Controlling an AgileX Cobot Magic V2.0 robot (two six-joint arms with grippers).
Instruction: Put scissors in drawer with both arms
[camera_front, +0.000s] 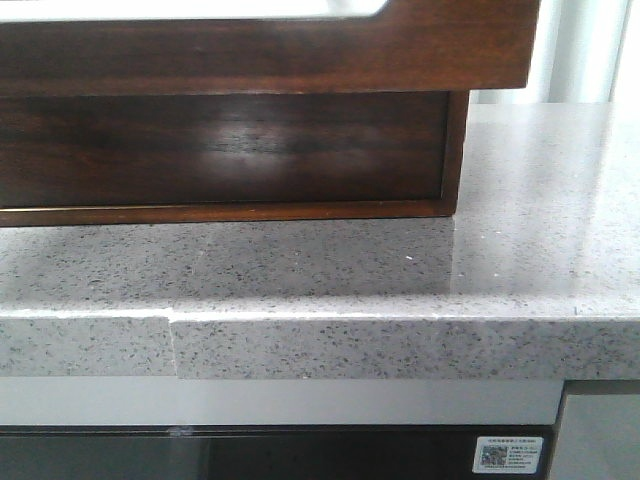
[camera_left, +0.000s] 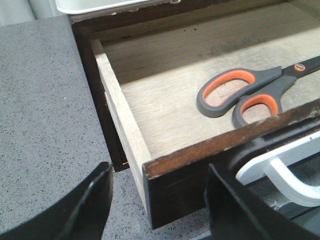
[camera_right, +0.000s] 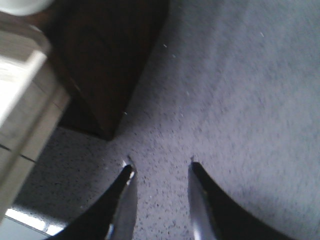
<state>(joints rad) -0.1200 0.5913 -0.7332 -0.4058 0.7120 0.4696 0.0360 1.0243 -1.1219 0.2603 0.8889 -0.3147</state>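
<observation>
The drawer (camera_left: 220, 144) is pulled out of the dark wooden box; its pale wood floor shows in the left wrist view. The scissors (camera_left: 250, 90), with grey and orange handles, lie flat inside it near the front wall. My left gripper (camera_left: 160, 200) is open, one finger on each side of the drawer's front corner, the outer finger clear of the wood. In the front view the drawer's dark front (camera_front: 270, 55) overhangs the box; no gripper shows there. My right gripper (camera_right: 161, 167) is open and empty over the grey counter, beside the box's corner (camera_right: 105, 60).
The speckled grey stone counter (camera_front: 540, 250) runs round the box, with its front edge (camera_front: 360, 345) close to the camera. A white object (camera_left: 95, 5) sits on top of the box. A white looped part (camera_left: 285, 172) shows just below the drawer's front wall.
</observation>
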